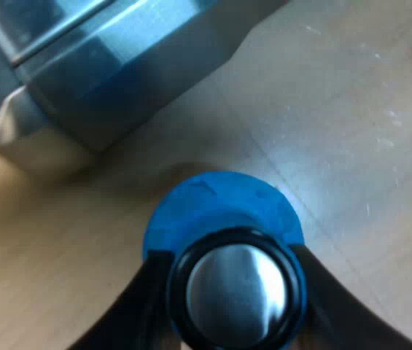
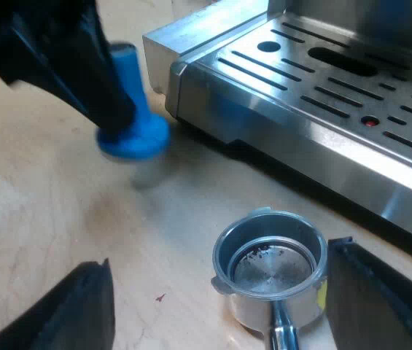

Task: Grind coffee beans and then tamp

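**A:** What does the left pincer (image 1: 231, 295) hold?

**B:** It is clamped on a blue tamper (image 1: 220, 208), with one black finger on each side of the silver cap. Past the tamper lies the pale wooden table (image 1: 351, 109), and beyond that the steel base of the espresso machine (image 1: 118, 73). I cannot tell whether the tamper touches the table.

**A:** And the right pincer (image 2: 220, 255)?

**B:** Its fingers are spread wide and grip nothing. Between them a metal holder (image 2: 270, 266) sits upright on the table. Its basket is almost bare, with a few dark grounds, and its handle points back toward the wrist. Farther out is the machine's slotted drip tray (image 2: 337, 80).
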### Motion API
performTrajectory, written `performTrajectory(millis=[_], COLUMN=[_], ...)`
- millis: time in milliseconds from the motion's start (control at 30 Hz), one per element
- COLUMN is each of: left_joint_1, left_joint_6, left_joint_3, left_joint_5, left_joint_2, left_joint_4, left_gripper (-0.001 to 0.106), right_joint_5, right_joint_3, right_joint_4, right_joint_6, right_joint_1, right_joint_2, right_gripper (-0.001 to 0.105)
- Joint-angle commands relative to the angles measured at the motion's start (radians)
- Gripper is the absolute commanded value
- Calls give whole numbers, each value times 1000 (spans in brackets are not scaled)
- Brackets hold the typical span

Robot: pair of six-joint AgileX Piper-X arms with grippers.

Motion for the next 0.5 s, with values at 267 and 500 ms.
performTrajectory(millis=[267,500], left_joint_1=[-4,-4], left_joint_6=[3,5], left_joint_3=[3,3], left_joint_5=[12,6], left_joint_2=[99,108], left_joint_4=[-87,-91], left_gripper=[0,0], right_joint_5=[-14,-14], right_joint_3=[-3,-3], right_joint_4=[-12,-12], right_joint_6=[-10,-10], right_joint_1=[2,2], right_joint_2=[-8,-8], right_gripper=[62,62])
